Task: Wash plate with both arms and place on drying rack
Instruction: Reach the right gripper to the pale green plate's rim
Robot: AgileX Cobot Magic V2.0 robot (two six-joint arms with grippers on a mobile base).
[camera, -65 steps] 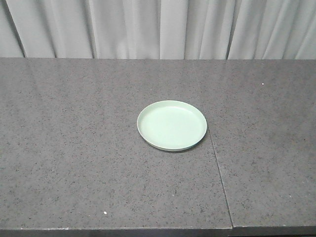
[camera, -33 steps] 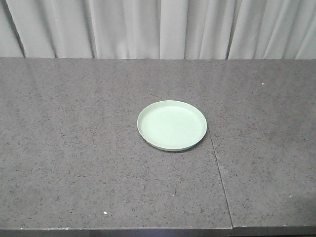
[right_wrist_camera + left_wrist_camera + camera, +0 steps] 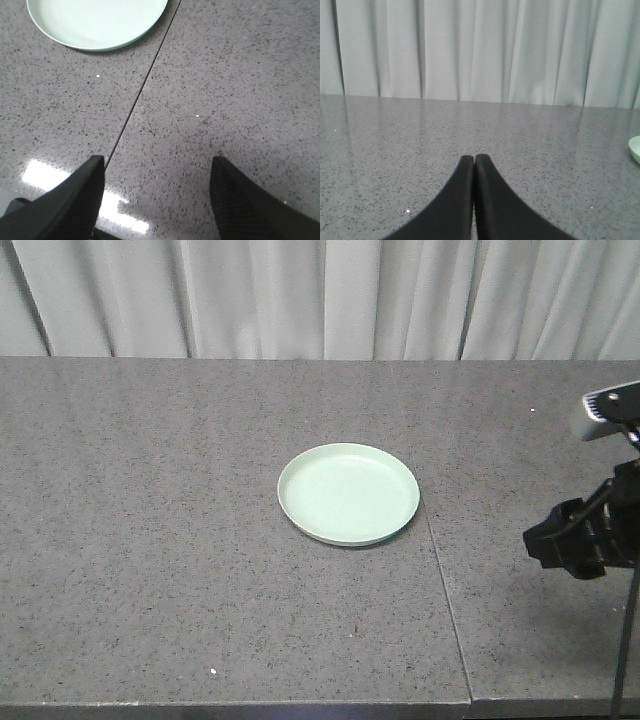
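**A:** While the right gripper point(image 3: 157, 162) is hanging low over the near part of the counter, how are its jaws standing?

**B:** They are standing wide apart and holding nothing. Only bare stone is showing in the gap. In the front view that gripper is reaching in from the right edge, with a small grey block point(image 3: 610, 412) riding above it and a thin cable point(image 3: 625, 640) trailing down.

**A:** And the left gripper point(image 3: 473, 159)?

**B:** Its two black jaws are pressing tip to tip, gripping nothing, and pointing along the counter toward the back.

**A:** Where is the plate point(image 3: 348, 493) lying?

**B:** It is lying flat near the middle of the countertop point(image 3: 150, 540), well apart from both grippers. It is sitting just left of a thin seam point(image 3: 445, 590) running front to back through the stone, with its right rim nearly touching that line.

**A:** How is it looking?

**B:** It is looking round and shallow, pale mint green, plain and glossy, with a low raised rim.

**A:** And the surface, and beyond?

**B:** The stone is showing dark grey with fine speckles, and its polish is catching bright patches of light beside the right gripper. Behind the far edge a pale curtain point(image 3: 320, 300) is hanging in soft vertical folds across the whole width.
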